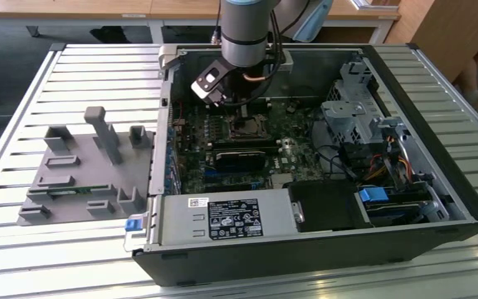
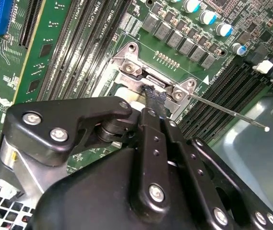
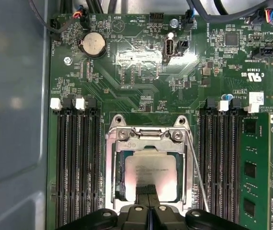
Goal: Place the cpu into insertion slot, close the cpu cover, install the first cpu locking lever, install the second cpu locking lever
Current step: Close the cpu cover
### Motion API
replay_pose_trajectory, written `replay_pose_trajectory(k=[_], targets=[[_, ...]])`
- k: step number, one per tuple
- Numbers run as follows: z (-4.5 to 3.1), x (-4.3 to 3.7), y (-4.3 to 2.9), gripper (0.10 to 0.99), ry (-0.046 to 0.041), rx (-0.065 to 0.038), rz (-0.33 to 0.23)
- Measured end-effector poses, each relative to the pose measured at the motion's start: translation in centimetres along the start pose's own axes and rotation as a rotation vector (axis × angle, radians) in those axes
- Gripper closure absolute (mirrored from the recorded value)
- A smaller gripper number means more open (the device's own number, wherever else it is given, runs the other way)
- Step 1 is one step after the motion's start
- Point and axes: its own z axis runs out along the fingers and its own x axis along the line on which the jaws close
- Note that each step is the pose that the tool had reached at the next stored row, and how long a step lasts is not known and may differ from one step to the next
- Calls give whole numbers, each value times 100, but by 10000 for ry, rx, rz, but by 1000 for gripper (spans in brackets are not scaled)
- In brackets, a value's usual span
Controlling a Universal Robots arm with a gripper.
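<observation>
The cpu (image 3: 150, 173), a thin stiff chip judged to be light but fragile, is seen lying flat in the insertion slot (image 3: 120, 163), in the far part of the green board (image 3: 126, 67). If it is handled, it should be taken by its edges only. The cpu cover (image 3: 148, 143), a thin metal frame, seems to be laid down around it. The gripper (image 3: 148, 190) is closed on nothing, with its tips at the cover's edge. A thin locking lever (image 3: 197, 167) stands free just beside the slot. Memory slots (image 3: 74, 167) are set on both sides and could be caught by the fingers.
</observation>
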Motion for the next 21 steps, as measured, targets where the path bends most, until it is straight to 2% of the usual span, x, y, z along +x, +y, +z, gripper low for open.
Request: replay_pose_trajectory(k=[5, 9, 11, 21], targets=[[2, 31, 21, 973, 3, -4, 0], [-128, 39, 24, 973, 2, -4, 0], [-145, 39, 27, 973, 3, -5, 0], [-138, 40, 199, 973, 3, -2, 0]])
